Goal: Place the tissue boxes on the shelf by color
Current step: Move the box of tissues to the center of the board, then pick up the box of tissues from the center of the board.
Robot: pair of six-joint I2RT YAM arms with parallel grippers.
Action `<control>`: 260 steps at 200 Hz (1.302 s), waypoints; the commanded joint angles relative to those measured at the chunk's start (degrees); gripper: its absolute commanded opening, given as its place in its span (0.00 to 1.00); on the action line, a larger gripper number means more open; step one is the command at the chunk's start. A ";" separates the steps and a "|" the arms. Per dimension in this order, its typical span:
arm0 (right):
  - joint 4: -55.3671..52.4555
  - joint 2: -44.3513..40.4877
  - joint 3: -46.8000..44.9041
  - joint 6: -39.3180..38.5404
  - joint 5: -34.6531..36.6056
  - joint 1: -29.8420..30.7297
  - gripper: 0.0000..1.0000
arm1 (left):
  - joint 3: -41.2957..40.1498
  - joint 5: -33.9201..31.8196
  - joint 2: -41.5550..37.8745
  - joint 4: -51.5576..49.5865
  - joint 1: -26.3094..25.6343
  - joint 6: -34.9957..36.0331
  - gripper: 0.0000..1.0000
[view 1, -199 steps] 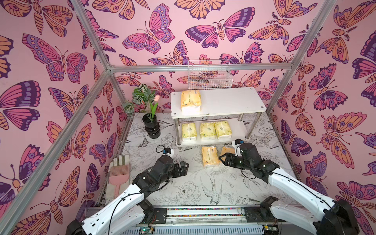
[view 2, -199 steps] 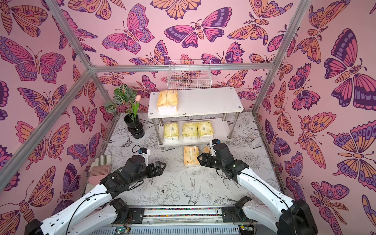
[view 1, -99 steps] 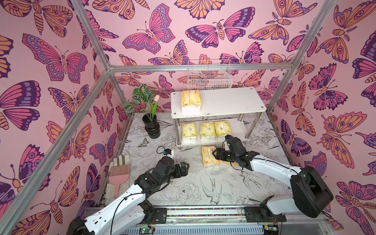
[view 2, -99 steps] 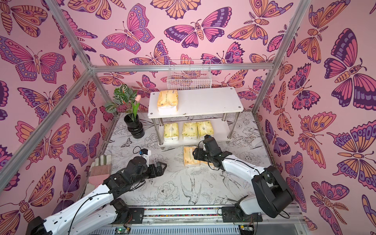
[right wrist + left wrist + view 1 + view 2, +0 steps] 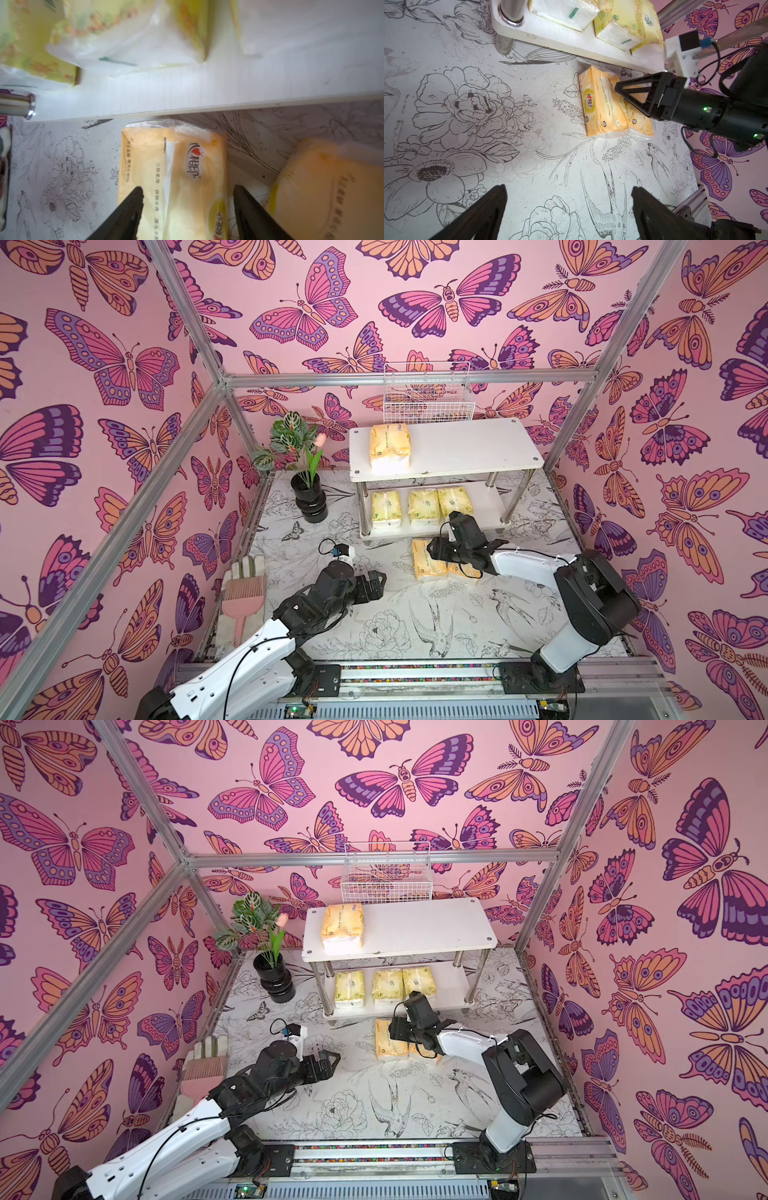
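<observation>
The white two-tier shelf [image 5: 478, 448] holds one orange tissue box [image 5: 390, 443] on its top tier and three pale yellow-green ones [image 5: 423, 506] in a row on the lower tier. Two more orange boxes lie side by side on the table in front: the left one [image 5: 424, 568] [image 5: 176, 158] and the right one [image 5: 639, 122] [image 5: 328, 187], partly hidden under my right arm. My right gripper [image 5: 434, 549] [image 5: 188, 190] is open, low over the left box, its fingers spread across it. My left gripper [image 5: 380, 578] [image 5: 569, 188] hangs open over bare table, holding nothing.
A plant in a black vase [image 5: 309, 499] stands left of the shelf. A white wire basket [image 5: 428, 398] hangs on the back wall above it. A glove with a pink brush [image 5: 245, 597] lies at the table's left edge. Aluminium frame posts fence the table.
My right gripper has moved left, from the right orange box to over the left one, with the arm folding back at the elbow. The left arm has barely shifted.
</observation>
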 commanded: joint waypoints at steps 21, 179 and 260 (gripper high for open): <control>0.57 2.31 1.94 -0.81 0.13 1.96 0.71 | -1.68 -0.74 -2.28 0.08 -0.22 -0.63 0.99; 6.37 -4.86 -4.95 11.01 2.54 17.15 0.75 | -3.16 -3.60 -0.17 3.06 0.71 -0.27 1.00; 24.69 -7.66 -16.75 27.87 -2.84 17.14 0.79 | 6.19 8.80 21.82 11.70 9.10 8.01 1.00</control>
